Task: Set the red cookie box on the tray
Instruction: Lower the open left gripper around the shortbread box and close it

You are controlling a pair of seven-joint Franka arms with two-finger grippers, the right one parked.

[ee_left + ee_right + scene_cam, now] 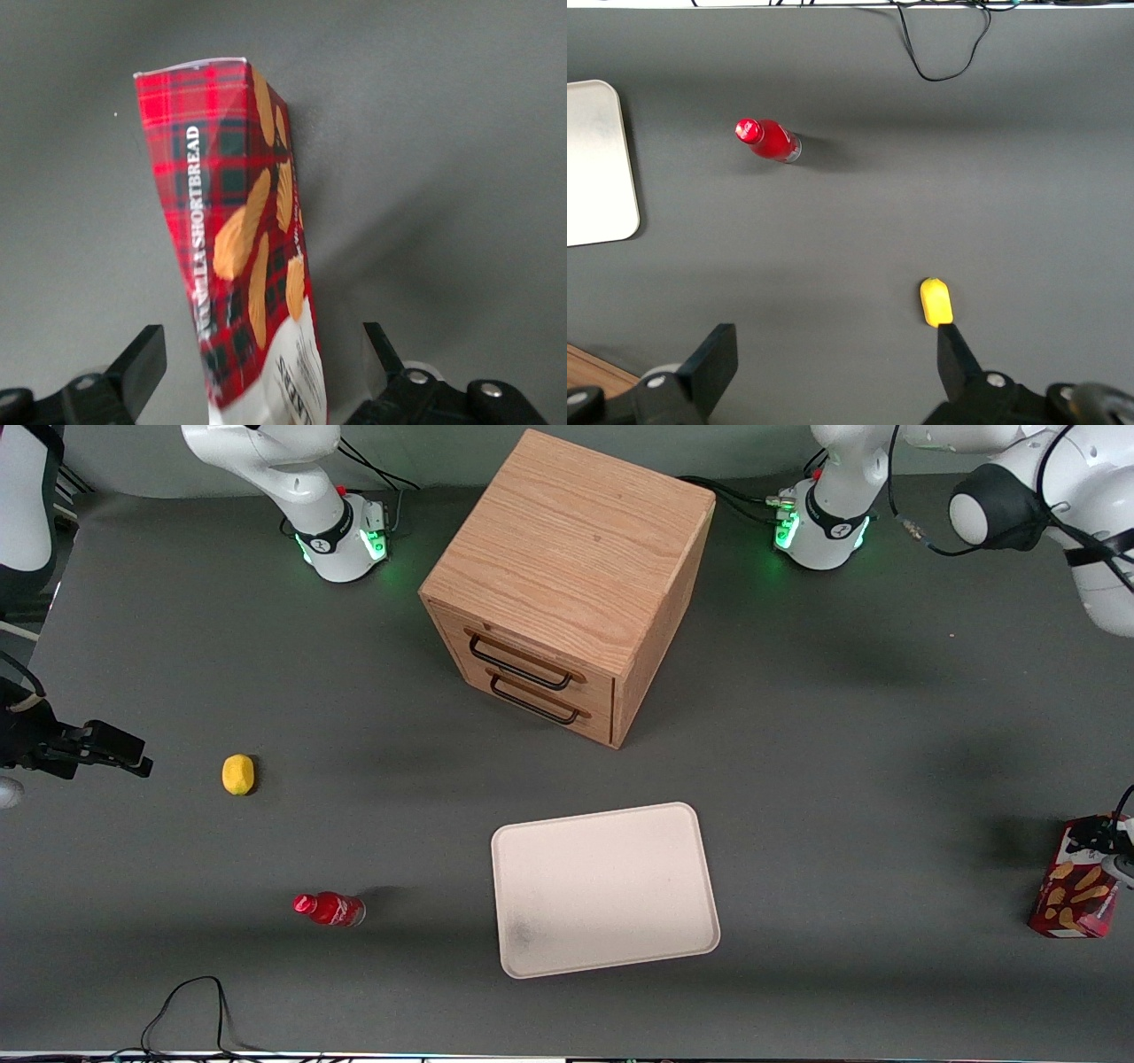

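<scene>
My gripper [264, 372] hangs over the red cookie box [239, 239], fingers spread wide to either side of its white end, touching nothing. The box lies on its side just below me, at the working arm's end of the table, well apart from the tray [602, 887]. If I close off-centre, I judge the box could tip or twist. My arm reaches down from above it.

Pincer [1101, 841] atop red cookie box [1074, 893]
</scene>
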